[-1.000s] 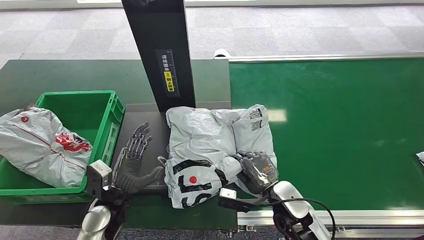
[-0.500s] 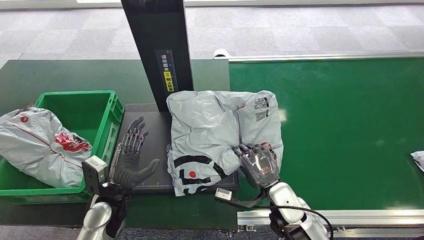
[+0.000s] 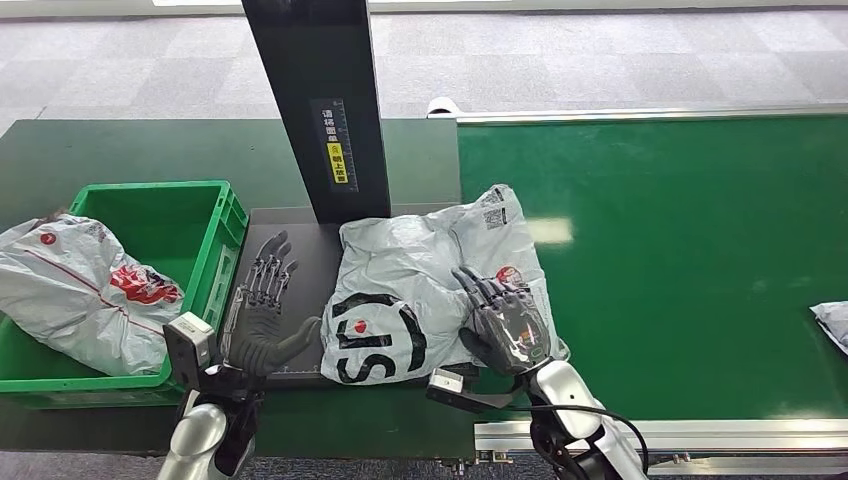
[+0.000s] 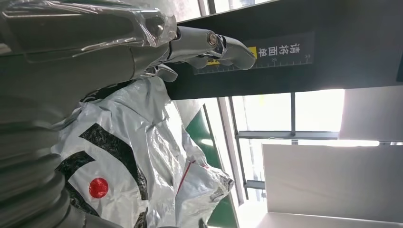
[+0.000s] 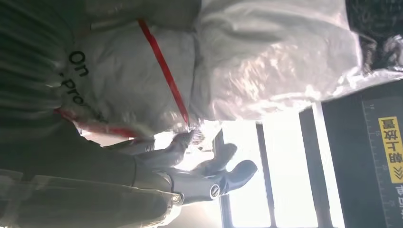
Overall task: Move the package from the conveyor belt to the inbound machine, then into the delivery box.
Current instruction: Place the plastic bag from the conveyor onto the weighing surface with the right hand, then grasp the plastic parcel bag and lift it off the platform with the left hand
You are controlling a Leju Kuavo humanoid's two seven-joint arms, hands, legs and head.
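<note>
Grey crinkled plastic mailer package with black lettering and a red dot [image 3: 420,300] lies flat on the dark flat plate of the inbound machine [image 3: 300,262], at the foot of the machine's black upright post with a yellow label [image 3: 320,100]. The package's far-right corner overhangs the plate toward the green conveyor belt [image 3: 680,250], which lies right of the post.

Right hand [image 3: 503,322] rests palm-down on the package's right part, fingers spread and pointing toward the post; nothing pinched, no grip visible. In the right wrist view the hand [image 5: 190,175] has fingers apart, with the package [image 5: 266,57] close by, its red stripe visible.

Left hand [image 3: 262,310] sits over the plate, left of the package and below-left of the post, fingers extended and apart, thumb out toward the package edge; holds nothing. Cannot tell if the thumb touches the package. Left wrist view: the hand [image 4: 199,45] has fingers open, package [image 4: 133,161] beside it.

Green plastic crate [image 3: 215,215] stands on the dark green bench [image 3: 130,145], left of the post, touching or just beside the plate. A second grey plastic bag with red print [image 3: 80,290] lies in the crate, spilling over its left rim.

Another grey bag's corner [image 3: 832,320] lies on the belt, well right of the post.
</note>
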